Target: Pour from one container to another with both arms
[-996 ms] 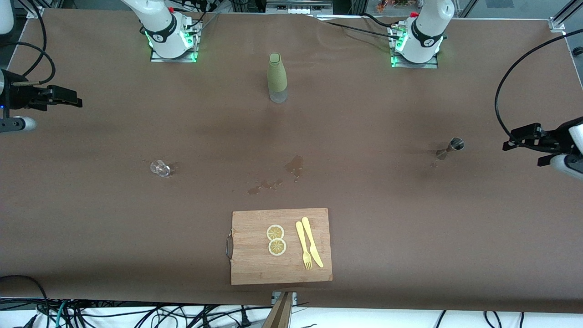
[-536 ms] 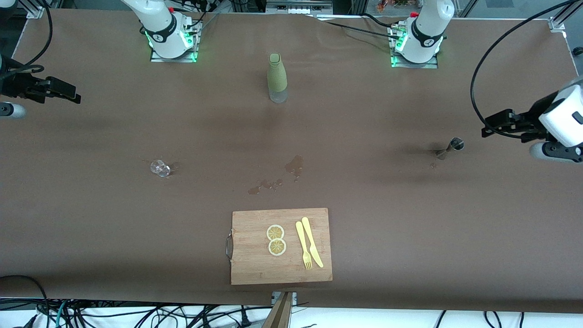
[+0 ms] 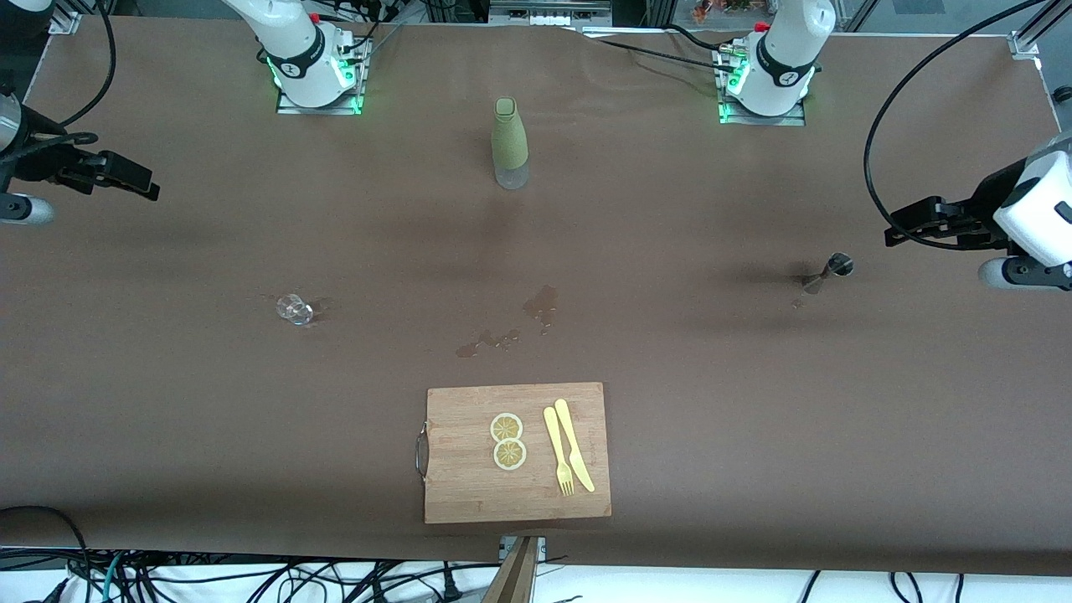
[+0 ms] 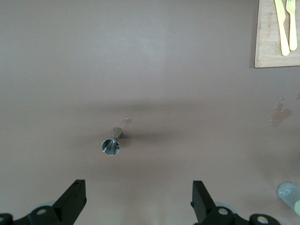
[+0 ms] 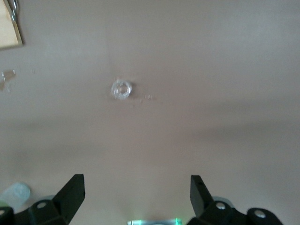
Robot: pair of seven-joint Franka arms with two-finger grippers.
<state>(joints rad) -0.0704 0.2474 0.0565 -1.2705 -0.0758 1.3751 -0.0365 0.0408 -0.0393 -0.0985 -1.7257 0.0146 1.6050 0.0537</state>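
Observation:
A small steel jigger (image 3: 829,271) stands on the brown table toward the left arm's end. My left gripper (image 3: 898,226) hangs open in the air beside it, nearer the table's end. In the left wrist view the jigger (image 4: 111,143) lies ahead of the open left gripper (image 4: 138,200), which holds nothing. A small clear glass (image 3: 293,309) stands toward the right arm's end. My right gripper (image 3: 136,181) hovers open over the table's end, well apart from it. In the right wrist view the glass (image 5: 121,89) lies ahead of the empty right gripper (image 5: 136,194).
A green-sleeved bottle (image 3: 509,144) stands between the two arm bases. A wet spill (image 3: 536,310) marks the middle of the table. A wooden cutting board (image 3: 469,486) with two lemon slices (image 3: 507,440), a yellow fork and a knife (image 3: 574,456) lies near the front edge.
The left gripper has swung in from the table's end toward the jigger, then nearly stopped. The right gripper has shifted only slightly. Nothing on the table has moved.

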